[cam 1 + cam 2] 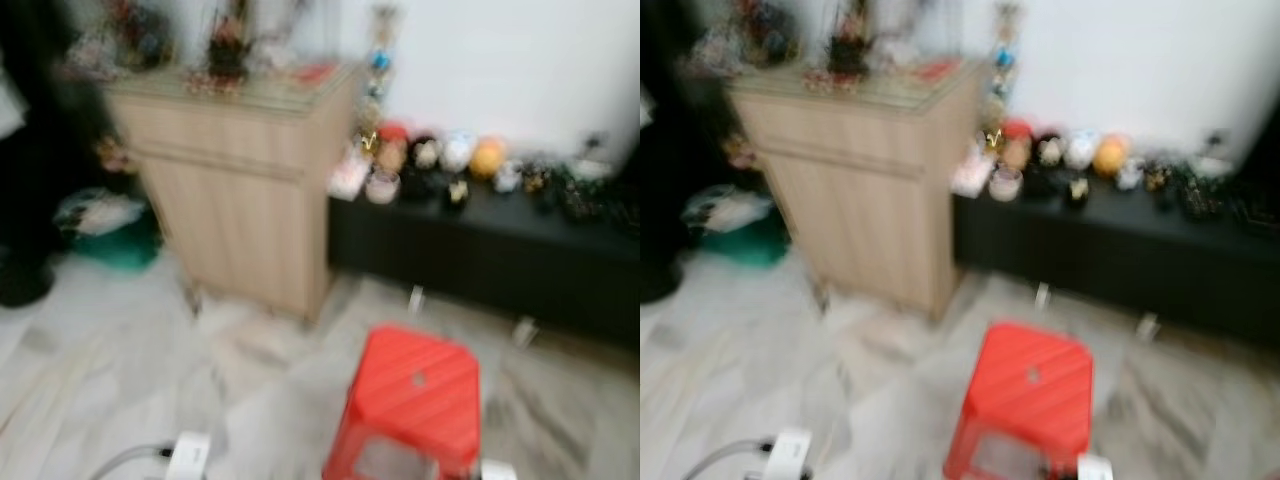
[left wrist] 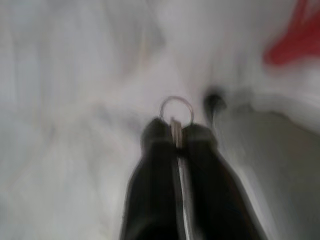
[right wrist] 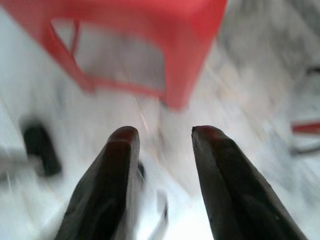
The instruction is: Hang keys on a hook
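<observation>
Closest to me, my left gripper [image 2: 176,136] is pinched tight on the keys [image 2: 176,125]: its 2 black fingers meet on the flat metal, and the ring stands clear above the tips. I judge that grip useful, since a free ring is the part that can drop over a hook. The arm hangs low, pointing at pale marble floor [image 2: 75,150], which suits carrying rather than placing. My right gripper [image 3: 165,137] holds nothing; its 2 fingers stand well apart with floor showing between them, and it points down beside the red stool [image 3: 150,45].

In the head views everything is smeared, so I take it the body is walking or turning. The same red stool [image 1: 415,405] sits just ahead on the floor, directly in my path, and the white block with a grey cable [image 1: 185,455] to its left is part of my own left arm. The stool is a thing to steer around.

Further off stands a light wooden cabinet [image 1: 240,190] against the wall, its top crowded with small ornaments I cannot make out. To its right runs a low black bench [image 1: 480,250] lined with round colourful trinkets. Left of the cabinet, a green tub [image 1: 115,240] rests on the floor.

I cannot pick out any hook through this blur. My judgement is that the task is at the carrying stage, the keys secured and the hook not yet located.
</observation>
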`<state>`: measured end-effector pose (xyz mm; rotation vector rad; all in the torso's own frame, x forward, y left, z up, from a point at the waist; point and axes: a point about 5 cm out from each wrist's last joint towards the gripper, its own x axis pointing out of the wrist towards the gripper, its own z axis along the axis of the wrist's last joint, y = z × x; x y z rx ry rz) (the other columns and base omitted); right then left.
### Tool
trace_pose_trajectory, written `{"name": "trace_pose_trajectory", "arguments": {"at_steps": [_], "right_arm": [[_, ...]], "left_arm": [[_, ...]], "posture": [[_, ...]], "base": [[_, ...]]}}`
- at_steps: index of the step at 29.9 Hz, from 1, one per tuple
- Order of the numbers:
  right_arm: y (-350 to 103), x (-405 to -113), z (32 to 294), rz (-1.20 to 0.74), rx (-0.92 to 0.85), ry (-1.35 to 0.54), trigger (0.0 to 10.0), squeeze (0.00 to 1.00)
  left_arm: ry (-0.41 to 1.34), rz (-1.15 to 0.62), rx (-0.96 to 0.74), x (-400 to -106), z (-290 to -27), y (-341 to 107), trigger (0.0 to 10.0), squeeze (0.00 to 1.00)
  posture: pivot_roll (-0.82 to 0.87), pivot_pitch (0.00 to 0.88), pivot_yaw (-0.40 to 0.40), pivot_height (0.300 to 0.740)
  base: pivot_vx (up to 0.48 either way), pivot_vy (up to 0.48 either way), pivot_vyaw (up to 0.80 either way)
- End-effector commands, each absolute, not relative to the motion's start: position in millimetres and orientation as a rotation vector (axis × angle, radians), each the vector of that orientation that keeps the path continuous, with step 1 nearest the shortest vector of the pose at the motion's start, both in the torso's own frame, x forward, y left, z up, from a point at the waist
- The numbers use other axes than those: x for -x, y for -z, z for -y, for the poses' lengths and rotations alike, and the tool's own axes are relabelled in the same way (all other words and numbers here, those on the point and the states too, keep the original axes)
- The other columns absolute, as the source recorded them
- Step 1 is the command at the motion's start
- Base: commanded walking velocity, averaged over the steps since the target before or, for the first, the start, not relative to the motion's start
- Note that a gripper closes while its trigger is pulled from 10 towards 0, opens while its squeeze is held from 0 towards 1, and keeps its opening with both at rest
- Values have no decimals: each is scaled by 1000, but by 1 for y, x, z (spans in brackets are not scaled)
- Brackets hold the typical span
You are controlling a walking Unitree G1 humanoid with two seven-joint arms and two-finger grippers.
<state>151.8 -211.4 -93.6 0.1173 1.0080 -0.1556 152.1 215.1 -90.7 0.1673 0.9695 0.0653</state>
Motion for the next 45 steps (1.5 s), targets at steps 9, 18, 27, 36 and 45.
{"name": "trace_pose_trajectory", "arguments": {"at_steps": [9, 18, 27, 36, 45], "right_arm": [[94, -155, 203, -991, -143, 187, 10000, 0], [91, -163, 205, -1000, -101, 163, 10000, 0], [85, -170, 220, -992, -108, 203, 10000, 0], [82, -181, 214, -986, -112, 194, 10000, 0], [78, -192, 208, -977, -133, 217, 10000, 0]], "left_arm": [[-14, -977, -197, -166, -206, 88, 10000, 0], [-66, -958, -169, -179, -213, 81, 10000, 0], [-57, -996, -191, -174, -208, 86, 10000, 0], [-78, -980, -165, -176, -210, 84, 10000, 0], [-76, -958, -174, -185, -213, 79, 10000, 0]], "posture": [[-21, 0, 55, 723], [-55, 0, 44, 723], [-68, 0, 36, 723], [-48, 0, 35, 723], [-54, 0, 33, 723]], "base": [[-234, 0, 0], [-82, 0, 0], [0, 0, 0], [0, 0, 0], [0, 0, 0]]}}
